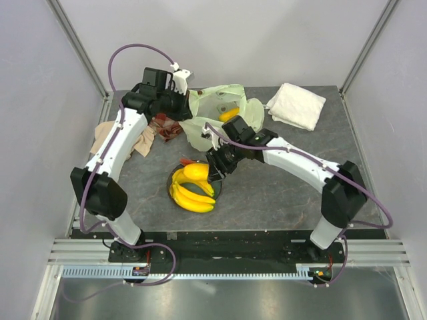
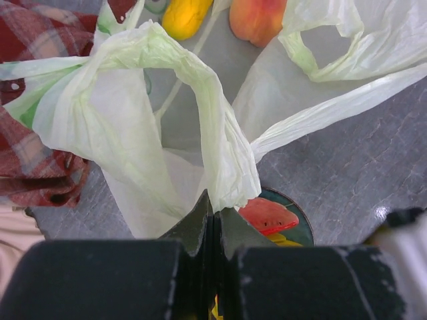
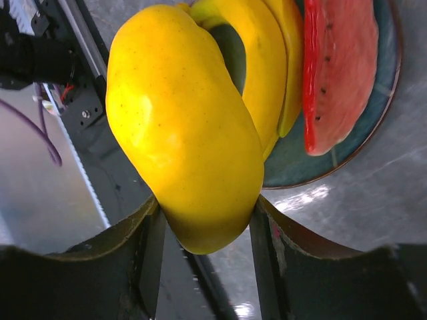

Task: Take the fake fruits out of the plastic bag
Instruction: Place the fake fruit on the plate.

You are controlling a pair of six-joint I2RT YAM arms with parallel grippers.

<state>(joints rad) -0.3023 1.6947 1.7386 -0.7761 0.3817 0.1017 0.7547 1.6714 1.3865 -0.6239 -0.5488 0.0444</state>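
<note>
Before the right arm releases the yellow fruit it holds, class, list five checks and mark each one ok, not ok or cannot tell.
1. Grip: right gripper clamps the yellow oblong fruit: ok.
2. Fruit above the plate, by the top view: ok.
3. Room beside banana bunch and watermelon slice: cannot tell.
4. Bag hold: left gripper pinches the plastic bag: ok.
5. Bag emptied: not ok; peach and a second yellow fruit lie inside.
</note>
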